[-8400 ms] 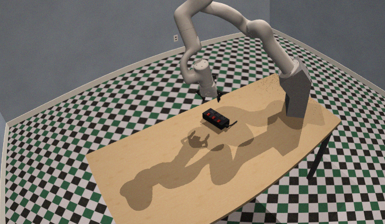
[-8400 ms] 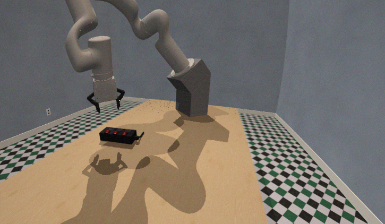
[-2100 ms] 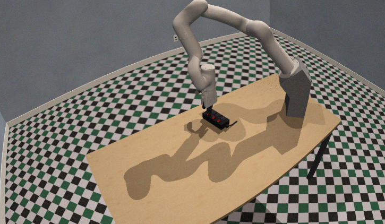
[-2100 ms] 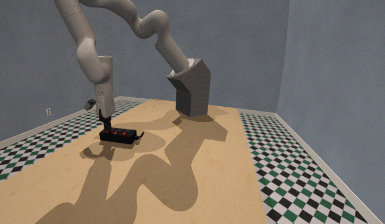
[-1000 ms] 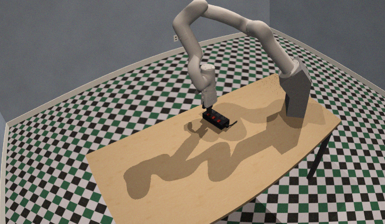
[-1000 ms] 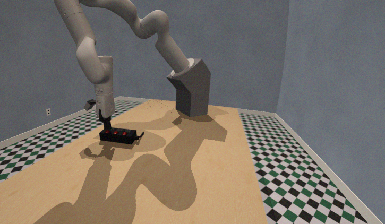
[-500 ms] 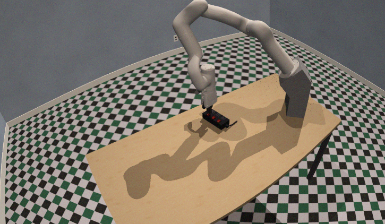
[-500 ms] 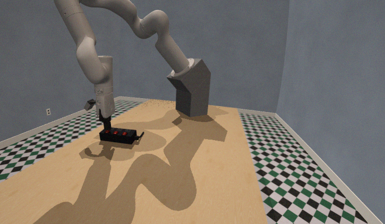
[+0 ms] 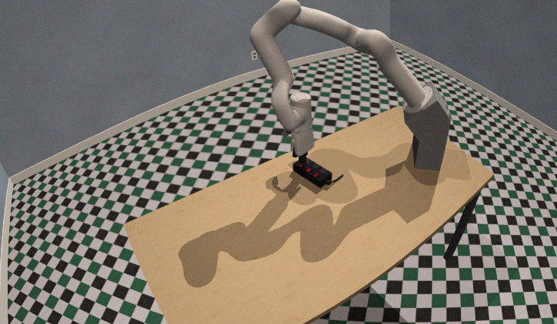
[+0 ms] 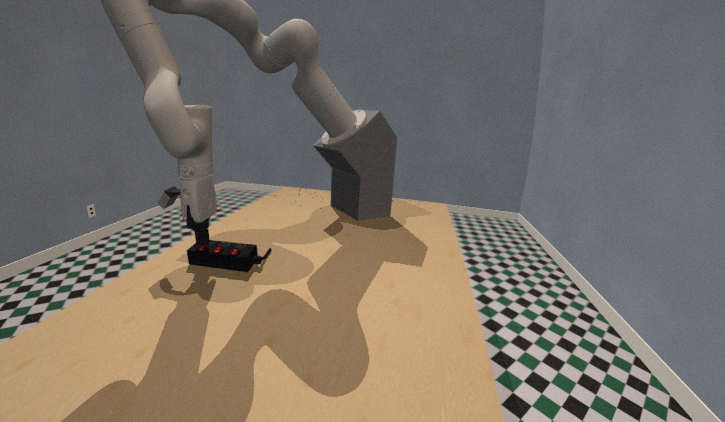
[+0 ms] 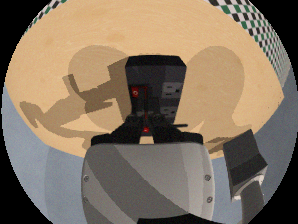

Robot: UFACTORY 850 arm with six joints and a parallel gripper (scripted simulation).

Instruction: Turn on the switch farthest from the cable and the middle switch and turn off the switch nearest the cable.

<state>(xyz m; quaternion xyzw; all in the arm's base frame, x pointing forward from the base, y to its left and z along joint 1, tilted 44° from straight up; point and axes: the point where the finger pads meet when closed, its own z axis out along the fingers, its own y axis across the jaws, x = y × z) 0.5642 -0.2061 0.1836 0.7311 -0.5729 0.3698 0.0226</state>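
Note:
A black power strip [image 9: 314,172] [image 10: 223,256] [image 11: 154,86] lies flat on the wooden table [image 9: 272,249] [image 10: 406,314], right way up, with three red switches in a row. Its short cable [image 9: 337,178] [image 10: 263,255] sticks out at the end away from my gripper. My gripper [image 9: 300,157] [image 10: 201,238] is shut and points straight down, its fingertips on or just above the switch farthest from the cable [image 9: 301,164] [image 10: 202,248]. The middle switch [image 9: 308,170] [image 10: 217,250] and the switch nearest the cable [image 9: 316,175] [image 10: 233,251] show red beside it. In the wrist view the gripper body hides part of the strip.
The robot's grey base block [image 9: 429,133] [image 10: 362,173] stands at the far end of the table. The arm arches high above the table. The table edge [image 9: 231,181] lies a short way from the strip, with checkered floor [image 9: 111,169] around.

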